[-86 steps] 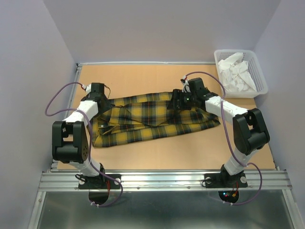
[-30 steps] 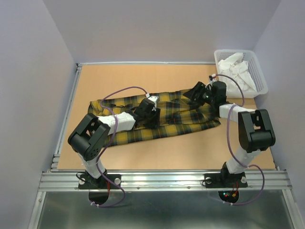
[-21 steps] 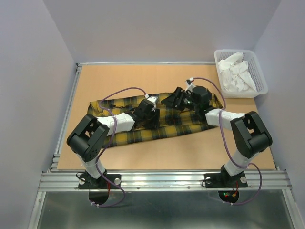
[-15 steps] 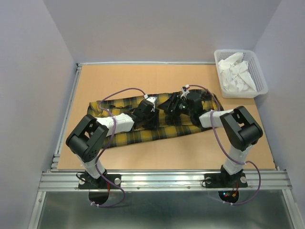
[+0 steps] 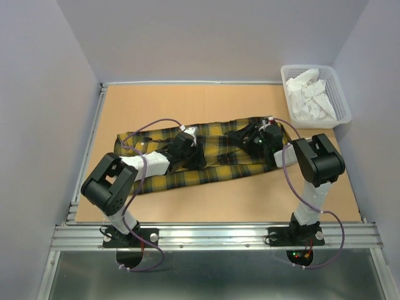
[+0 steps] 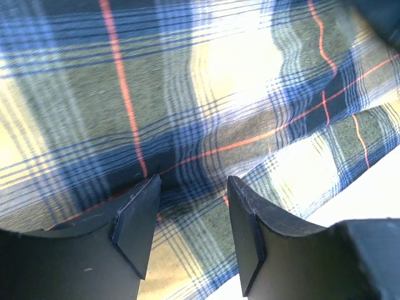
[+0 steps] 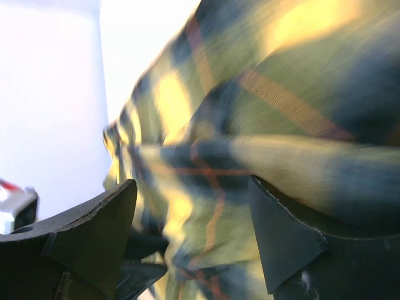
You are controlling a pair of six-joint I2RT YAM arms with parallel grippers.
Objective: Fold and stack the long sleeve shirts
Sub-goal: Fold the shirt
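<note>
One yellow and dark plaid long sleeve shirt (image 5: 219, 167) lies stretched left to right across the middle of the table. My left gripper (image 5: 187, 152) rests low on its middle, jaws part shut. In the left wrist view the left gripper (image 6: 192, 187) has plaid cloth (image 6: 219, 75) showing under and between its fingers. My right gripper (image 5: 242, 139) is low over the shirt's right part, jaws open. In the right wrist view the right gripper (image 7: 192, 187) has blurred, bunched plaid cloth (image 7: 281, 81) filling the gap between its fingers.
A white plastic basket (image 5: 342, 100) holding white cloths (image 5: 309, 94) stands at the back right corner. Bare tan tabletop (image 5: 187, 103) lies behind the shirt and in front of it. Purple walls enclose the table on three sides.
The left arm swung from the shirt's left end to its middle. The right gripper swept left over the cloth, then came back a little to the right; it is blurred now.
</note>
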